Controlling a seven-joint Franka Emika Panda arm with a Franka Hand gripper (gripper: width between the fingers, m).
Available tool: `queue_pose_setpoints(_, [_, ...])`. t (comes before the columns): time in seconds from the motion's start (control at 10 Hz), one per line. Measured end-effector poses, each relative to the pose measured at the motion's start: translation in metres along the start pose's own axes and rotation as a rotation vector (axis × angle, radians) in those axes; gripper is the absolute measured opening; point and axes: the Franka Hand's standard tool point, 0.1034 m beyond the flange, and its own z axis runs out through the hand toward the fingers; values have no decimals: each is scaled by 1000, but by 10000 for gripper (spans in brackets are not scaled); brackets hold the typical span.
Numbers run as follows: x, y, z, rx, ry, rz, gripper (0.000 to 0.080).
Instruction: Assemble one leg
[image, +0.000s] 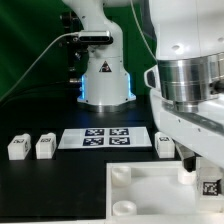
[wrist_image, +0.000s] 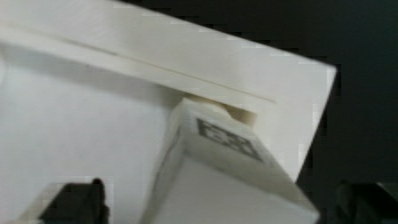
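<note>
A white leg (wrist_image: 222, 165) with a black-and-white tag on its face stands at a corner of the large white panel (wrist_image: 80, 120). My gripper (wrist_image: 217, 200) straddles it, its dark fingertips (wrist_image: 75, 200) set apart from the leg on both sides, so the jaws look open. In the exterior view the gripper (image: 203, 176) hangs over the panel's (image: 150, 200) corner on the right, and the leg's tag (image: 210, 186) shows below it. Whether the leg's end sits in a socket is hidden.
Two spare legs (image: 17, 148) (image: 45, 147) lie at the exterior view's left and a third (image: 165, 145) beside the marker board (image: 105, 138). The robot base (image: 105, 85) stands behind. The table is black.
</note>
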Motion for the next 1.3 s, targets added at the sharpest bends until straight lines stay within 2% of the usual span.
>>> queue_pose_setpoints(0.3, [2,2,1,-5,4,-229,649])
queue_pose_setpoints(0.4, [3,2,2,-17,15,-381,649])
queue_pose_setpoints(0.5, [2,3,3,-44,35,-604,649])
queue_pose_setpoints(0.7, [1,2,5,-65,57,-953,649])
queue_pose_setpoints(0.8, [1,2,5,-63,58,-935,649])
queue_pose_setpoints(0.9, [1,2,5,-62,59,-893,525])
queue_pose_setpoints(1.0, [1,2,5,-61,60,-877,525])
queue_pose_setpoints(1.1, [0,2,5,-55,60,-774,385])
queue_pose_setpoints(1.2, [1,2,5,-49,61,-656,289])
queue_pose_setpoints(1.3, [1,2,5,-45,63,-553,289])
